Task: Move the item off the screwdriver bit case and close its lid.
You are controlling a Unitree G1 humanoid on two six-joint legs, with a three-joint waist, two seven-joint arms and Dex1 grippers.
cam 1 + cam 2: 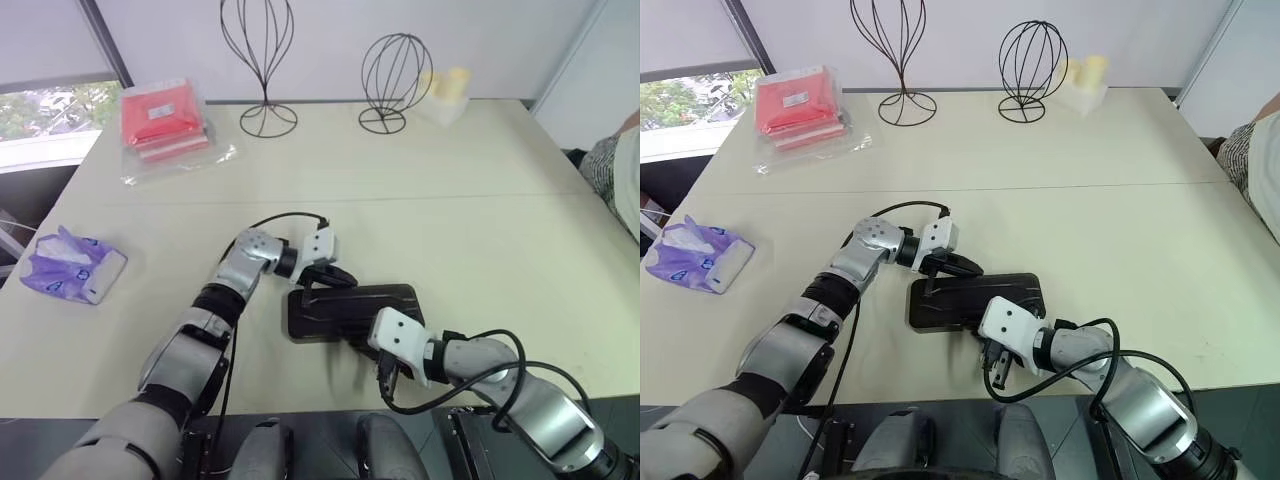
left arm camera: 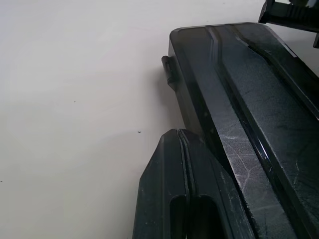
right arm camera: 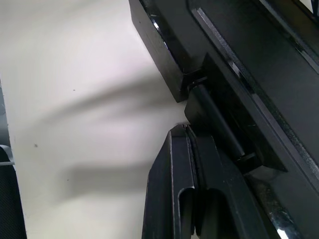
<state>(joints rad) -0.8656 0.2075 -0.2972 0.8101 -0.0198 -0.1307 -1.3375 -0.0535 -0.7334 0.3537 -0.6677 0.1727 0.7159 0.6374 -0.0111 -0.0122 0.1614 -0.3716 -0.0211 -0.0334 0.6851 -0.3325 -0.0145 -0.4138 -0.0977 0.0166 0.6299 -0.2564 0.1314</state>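
The screwdriver bit case (image 1: 350,308) lies flat on the table in front of me, dark and rectangular. Its lid (image 2: 259,99) is down over the base, and a small black latch tab (image 2: 168,72) juts from one edge. My left gripper (image 1: 338,277) is shut, its tips resting against the middle of the case's far long edge. My right gripper (image 1: 385,378) is shut too and sits at the case's near edge, by the hinge (image 3: 219,124). The item is out of view.
A red packet (image 1: 165,122) in clear wrap lies at the far left, and a purple pack (image 1: 70,265) sits near the left edge. Two wire stands (image 1: 265,60) (image 1: 395,75) and pale yellow things (image 1: 445,85) stand at the back. A person (image 1: 625,170) is at the right edge.
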